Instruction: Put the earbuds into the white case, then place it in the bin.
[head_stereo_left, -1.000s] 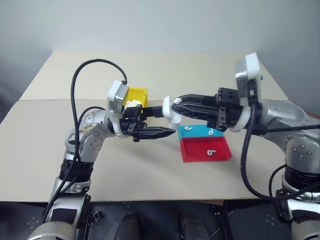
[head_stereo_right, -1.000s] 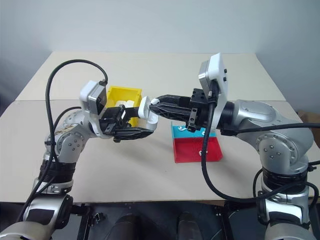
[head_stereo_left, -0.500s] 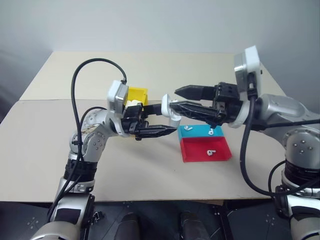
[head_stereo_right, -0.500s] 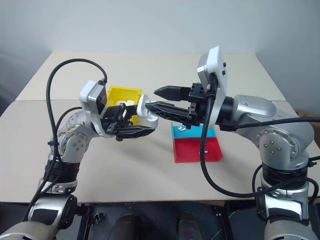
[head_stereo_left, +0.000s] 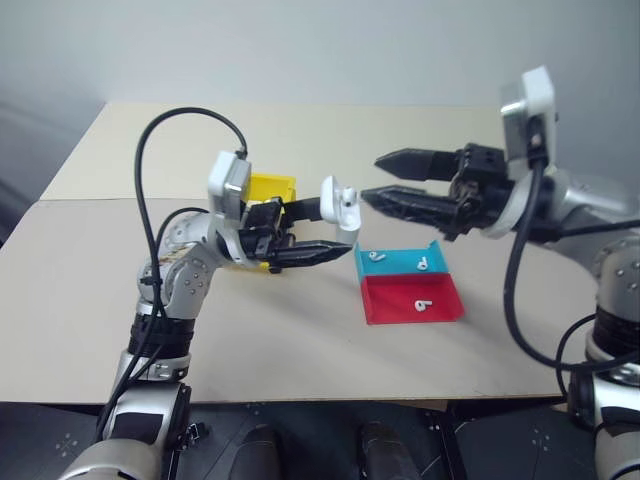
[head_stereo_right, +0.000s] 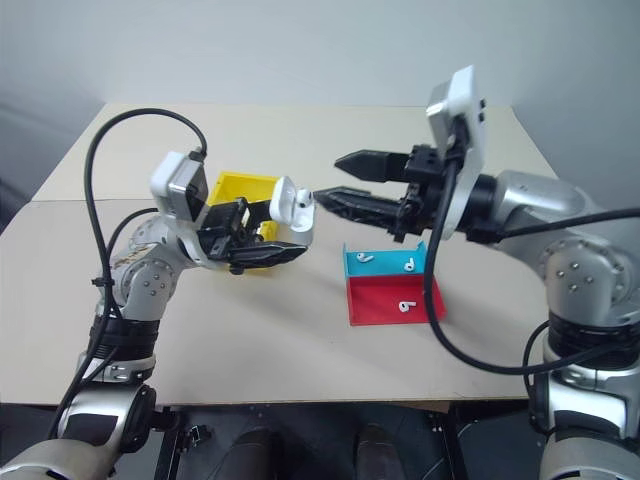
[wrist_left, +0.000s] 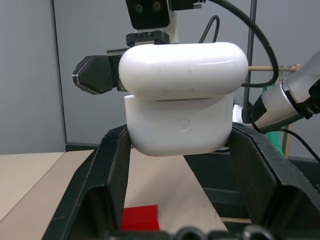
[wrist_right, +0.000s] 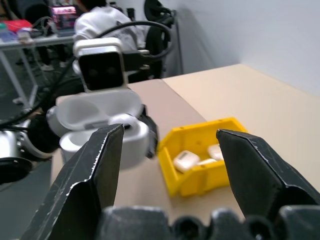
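White and glossy, the white case (head_stereo_left: 340, 205) sits pinched in the left claw (head_stereo_left: 325, 230) above the tabletop (head_stereo_left: 300, 340), its hinged lid standing open; the right claw (head_stereo_left: 385, 180) hangs just beside it, jaws wide and empty; three earbuds (head_stereo_left: 420, 304) lie on the teal-and-red tray (head_stereo_left: 410, 310) below, two on the teal part, one on the red; the bin (head_stereo_left: 272, 187) sits behind the left claw, and the right wrist view shows other white cases already inside it. By my reading the case has been opened and the loading step is at hand, one bud already in the case, its head sticking up; next the right claw should turn, go back to the open case, and work on the bud already in it.
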